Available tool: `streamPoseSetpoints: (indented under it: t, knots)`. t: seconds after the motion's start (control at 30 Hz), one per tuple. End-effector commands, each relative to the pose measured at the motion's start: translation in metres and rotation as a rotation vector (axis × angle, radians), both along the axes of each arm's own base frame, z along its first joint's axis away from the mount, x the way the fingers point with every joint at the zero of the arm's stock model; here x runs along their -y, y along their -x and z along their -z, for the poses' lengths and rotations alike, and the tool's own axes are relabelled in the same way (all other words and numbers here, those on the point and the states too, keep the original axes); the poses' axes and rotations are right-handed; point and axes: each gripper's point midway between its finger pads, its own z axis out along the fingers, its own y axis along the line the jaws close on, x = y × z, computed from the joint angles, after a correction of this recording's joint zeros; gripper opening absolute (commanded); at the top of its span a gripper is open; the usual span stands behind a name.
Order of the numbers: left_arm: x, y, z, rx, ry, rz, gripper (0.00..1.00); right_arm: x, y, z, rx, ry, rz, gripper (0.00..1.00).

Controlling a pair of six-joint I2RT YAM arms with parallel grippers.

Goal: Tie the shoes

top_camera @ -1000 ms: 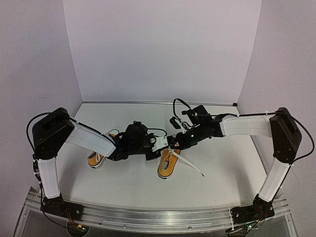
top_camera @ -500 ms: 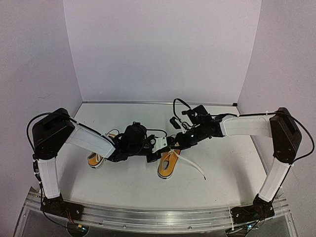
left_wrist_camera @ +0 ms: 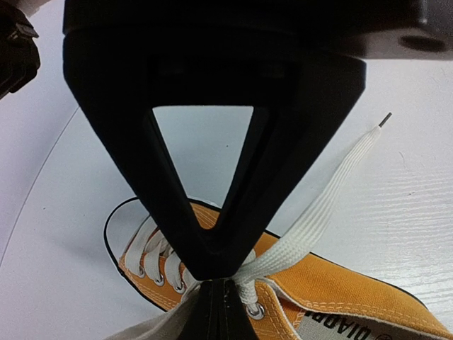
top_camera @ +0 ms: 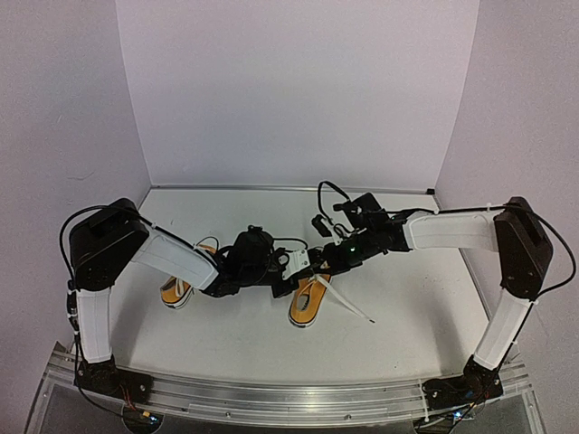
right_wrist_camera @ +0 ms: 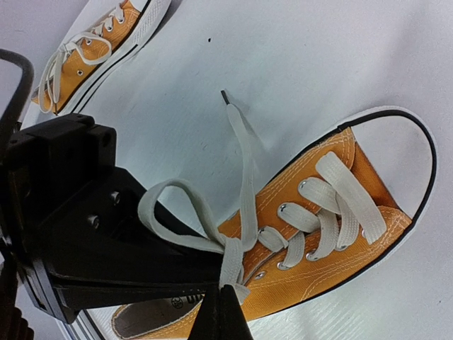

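Note:
One orange shoe (top_camera: 306, 304) lies mid-table under both grippers; its white lace (right_wrist_camera: 246, 164) is pulled into a knot at the top eyelets. My left gripper (left_wrist_camera: 212, 273) is shut on the lace at that knot, and a lace loop (right_wrist_camera: 173, 190) curls over its black fingers (right_wrist_camera: 141, 234). Tip to tip with it, my right gripper (right_wrist_camera: 225, 296) is shut on the same lace just below the knot. A free lace end (top_camera: 362, 316) trails right across the table. The other shoe (top_camera: 177, 289) lies to the left, partly behind my left arm.
White walls close the table (top_camera: 407, 316) at the back and on both sides. A metal rail (top_camera: 289, 398) runs along the near edge by the arm bases. A black cable (top_camera: 324, 194) loops above my right wrist.
My left arm's elbow has shifted slightly right. The free lace end swung a little and came back. Both grippers stay shut at the knot.

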Motion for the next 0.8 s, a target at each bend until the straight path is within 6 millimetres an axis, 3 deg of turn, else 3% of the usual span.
streamPoseSetpoints:
  t: [0.0,0.57,0.77]
  knots:
    - [0.006,-0.014,-0.013,0.002,0.05,-0.038,0.0,-0.006,0.001,-0.026,0.045,-0.067,-0.008,0.0]
    - [0.005,-0.012,-0.021,-0.086,0.242,-0.035,0.0,-0.019,0.013,-0.023,-0.033,-0.163,-0.051,0.0]
    - [0.001,-0.011,-0.019,-0.09,0.242,-0.029,0.0,0.003,0.004,-0.04,0.006,-0.183,-0.003,0.29]
